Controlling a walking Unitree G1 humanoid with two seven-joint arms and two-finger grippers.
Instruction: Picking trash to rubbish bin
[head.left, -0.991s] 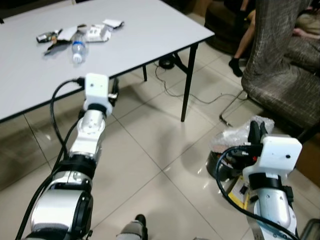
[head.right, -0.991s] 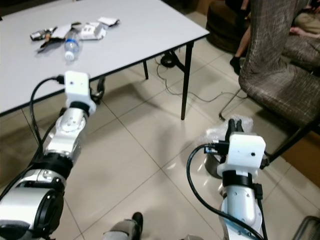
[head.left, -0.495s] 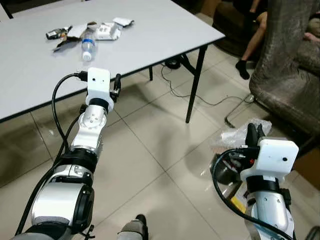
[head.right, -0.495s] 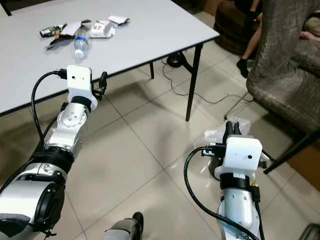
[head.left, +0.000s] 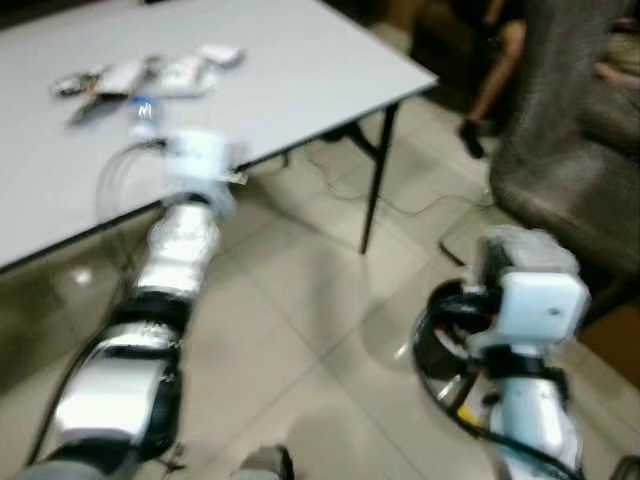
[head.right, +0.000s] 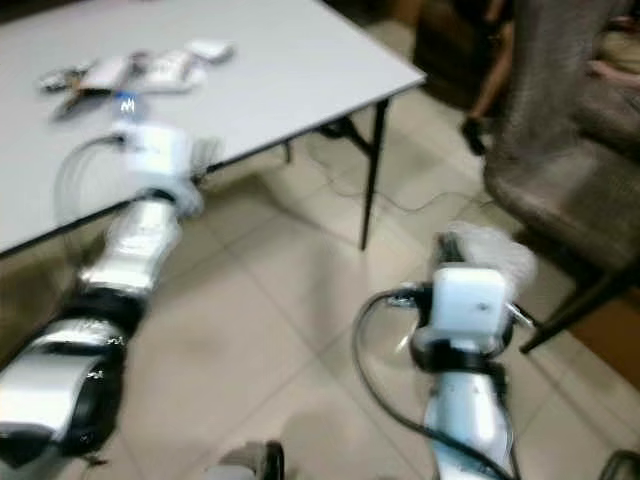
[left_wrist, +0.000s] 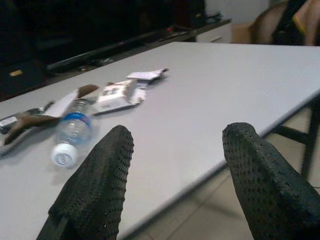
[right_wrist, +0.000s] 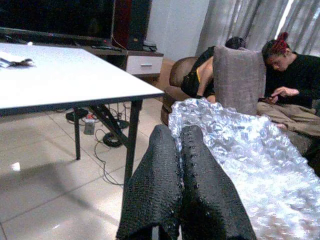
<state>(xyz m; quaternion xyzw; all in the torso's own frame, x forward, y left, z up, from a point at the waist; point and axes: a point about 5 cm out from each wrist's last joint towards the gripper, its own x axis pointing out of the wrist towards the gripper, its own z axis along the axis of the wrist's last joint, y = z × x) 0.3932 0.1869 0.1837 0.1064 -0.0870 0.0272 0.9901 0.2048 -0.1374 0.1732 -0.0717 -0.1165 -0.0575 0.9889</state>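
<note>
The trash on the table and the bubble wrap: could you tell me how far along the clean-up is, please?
Done: nothing visibly binned yet. In hand: the right gripper is shut on a sheet of bubble wrap, near the dark bin on the floor. Left: the water bottle and wrappers lie on the white table, where the left gripper is open and empty.

Both head views are smeared by motion blur, so edges run soft and small details on the white table are probably unreadable. The room is evenly, moderately lit, with soft glare on the floor tiles. The wrist views are sharper; the left one is dim with a dark background.
</note>
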